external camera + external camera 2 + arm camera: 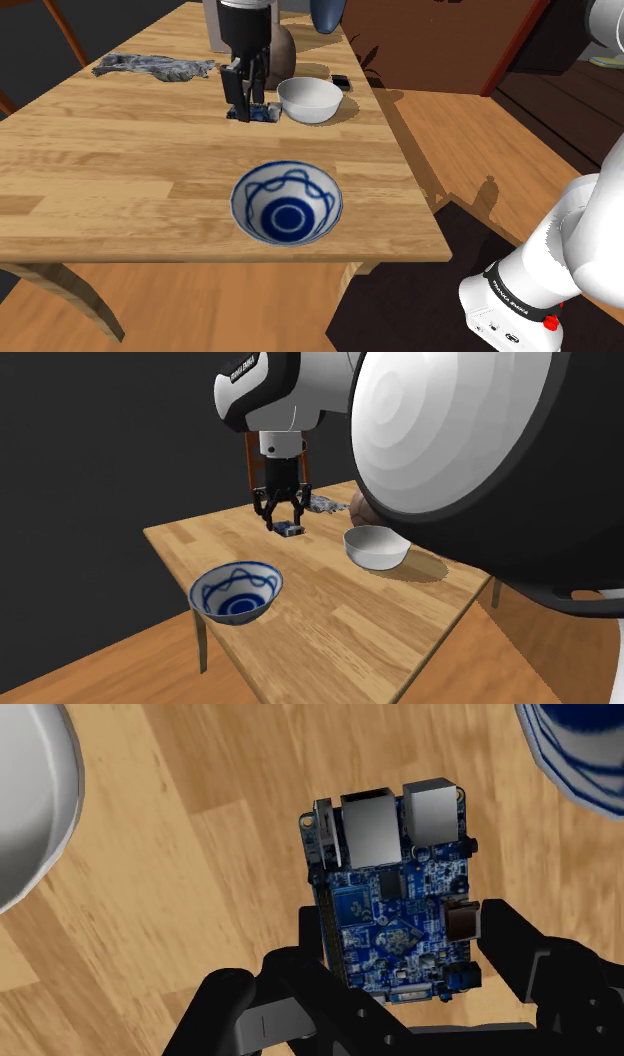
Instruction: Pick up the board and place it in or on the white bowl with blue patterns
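A: Board (pixel 390 894)?
B: Between the fingers of the hand (pixel 400 929), clasped across its short width. Long axis runs out from the palm, port end foremost. Down at the table (pixel 120 150), upper middle of the shoulder view; lifted or not, cannot tell.
A: Patterned bowl (pixel 287 203)?
B: Below the hand in that frame, slightly right, well apart. Plain bowl (pixel 310 99) just right of the board. Cloth (pixel 155 67) upper left. Wood floor beyond.
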